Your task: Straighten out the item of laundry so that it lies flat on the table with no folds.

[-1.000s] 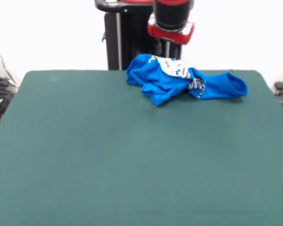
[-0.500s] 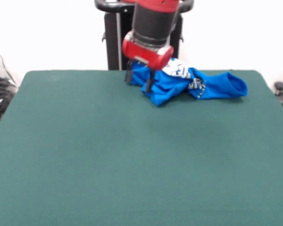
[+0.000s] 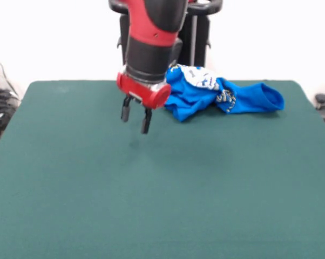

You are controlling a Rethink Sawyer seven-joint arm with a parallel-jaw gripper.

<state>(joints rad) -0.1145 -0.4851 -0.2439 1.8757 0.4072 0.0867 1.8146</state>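
— Swinging out from the shirt (image 3: pixel 216 94), the gripper (image 3: pixel 135 120) has come forward over bare table (image 3: pixel 162 205), away from the cloth it was beside a moment ago.

— Holding anything?

— Nothing. Fingers apart, empty, hanging just above the felt. The shirt is bunched at the table's far edge, unchanged, print half buried in folds.

— Why out there?

— My guess: repositioning for another approach at the heap's near edge.

— Any containers?

— None showing.

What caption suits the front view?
Open gripper hovers over the green table, beside a crumpled blue T-shirt.
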